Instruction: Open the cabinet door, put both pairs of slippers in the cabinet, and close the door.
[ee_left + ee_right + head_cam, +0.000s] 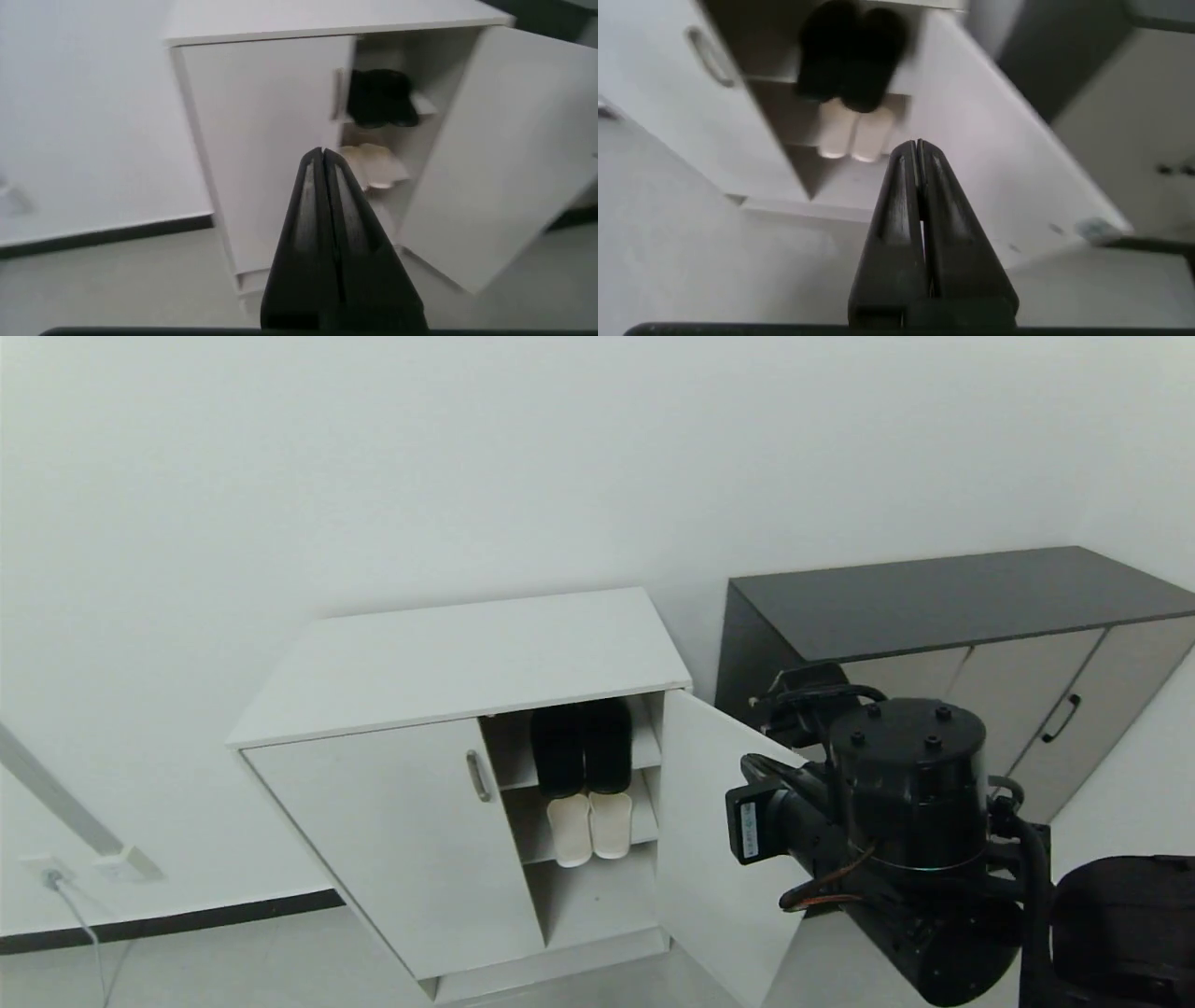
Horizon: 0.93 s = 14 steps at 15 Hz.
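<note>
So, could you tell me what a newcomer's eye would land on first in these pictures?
The white cabinet, with its right-hand door swung open, draws the eye first. Inside, the black slippers sit one level above the white slippers. A dark-topped sideboard stands to the cabinet's right, and the left gripper and right gripper both point toward the cabinet, shut.

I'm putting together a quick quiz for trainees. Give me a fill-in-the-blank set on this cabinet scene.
1. The black slippers rest directly ____ the white slippers.
2. The right door of the white cabinet stands ____.
3. The left gripper and the right gripper are both empty and ____.
Missing words: above; open; shut.
</note>
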Tool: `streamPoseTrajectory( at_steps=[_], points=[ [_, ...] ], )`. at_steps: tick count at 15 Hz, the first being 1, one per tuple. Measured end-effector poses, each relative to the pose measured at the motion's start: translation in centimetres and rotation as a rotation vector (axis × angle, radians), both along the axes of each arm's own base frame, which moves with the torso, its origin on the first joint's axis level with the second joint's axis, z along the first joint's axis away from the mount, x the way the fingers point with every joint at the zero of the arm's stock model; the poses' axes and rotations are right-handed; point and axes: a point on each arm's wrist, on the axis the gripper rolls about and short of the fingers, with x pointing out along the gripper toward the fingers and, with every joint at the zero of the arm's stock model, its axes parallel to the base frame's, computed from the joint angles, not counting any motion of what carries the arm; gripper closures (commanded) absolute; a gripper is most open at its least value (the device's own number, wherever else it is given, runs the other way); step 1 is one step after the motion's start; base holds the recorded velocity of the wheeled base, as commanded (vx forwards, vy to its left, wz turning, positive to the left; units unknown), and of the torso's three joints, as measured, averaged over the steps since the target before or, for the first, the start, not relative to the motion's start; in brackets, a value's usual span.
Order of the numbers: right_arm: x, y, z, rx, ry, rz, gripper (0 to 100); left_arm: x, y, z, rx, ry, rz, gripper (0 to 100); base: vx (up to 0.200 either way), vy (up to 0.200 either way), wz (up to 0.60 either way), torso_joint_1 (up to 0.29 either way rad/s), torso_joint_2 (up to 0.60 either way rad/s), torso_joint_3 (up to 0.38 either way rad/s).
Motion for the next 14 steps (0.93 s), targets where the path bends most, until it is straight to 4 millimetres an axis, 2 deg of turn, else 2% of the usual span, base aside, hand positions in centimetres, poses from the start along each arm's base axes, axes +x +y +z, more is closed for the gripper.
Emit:
streamPoseTrajectory(
  at_steps=[8, 13, 14],
  points=[
    [0.66, -0.51, -0.01, -0.003, 0.000, -0.017, 100, 0.00, 0.00, 0.00, -0.003, 0.000, 0.000, 100, 0.000, 0.000, 0.00, 0.000, 0.00, 0.000],
    [0.70, -0.53, -0.04, -0.003, 0.002, -0.011, 100, 0.00, 0.00, -0.01, -0.003, 0.000, 0.001, 100, -0.200, 0.000, 0.00, 0.007, 0.00, 0.001],
    [0.68, -0.51, -0.03, -0.003, 0.001, -0.010, 100, 0.00, 0.00, 0.00, -0.003, 0.000, 0.001, 100, 0.000, 0.000, 0.00, 0.000, 0.00, 0.000]
  ],
)
